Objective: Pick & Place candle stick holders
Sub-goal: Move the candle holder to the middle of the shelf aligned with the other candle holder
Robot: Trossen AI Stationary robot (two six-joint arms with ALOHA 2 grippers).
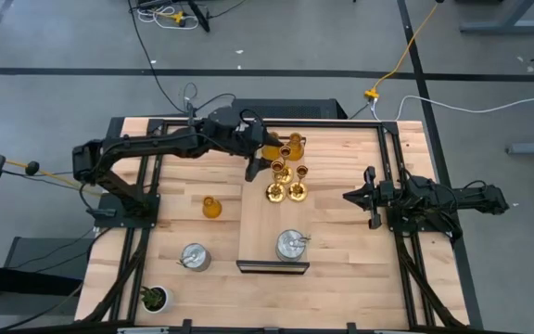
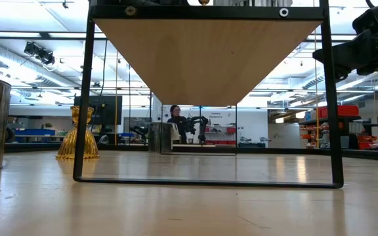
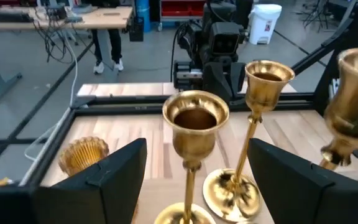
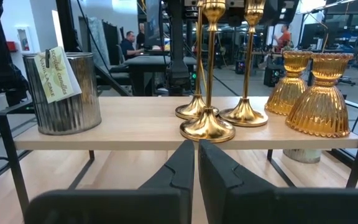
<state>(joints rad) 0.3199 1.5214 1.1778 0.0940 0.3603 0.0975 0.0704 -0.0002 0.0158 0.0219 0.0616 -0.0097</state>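
Altogether three gold holders (image 1: 286, 182), three amber (image 1: 211, 207), two silver (image 1: 291, 245).

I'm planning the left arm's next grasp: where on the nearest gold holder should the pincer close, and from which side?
Probably on the thin stem of the gold holder, just under its cup. The left pincer is open and already level with it, one finger on each side, so a straight horizontal approach fits. The holder stands upright; the cup is wider than the stem and could stop it slipping.
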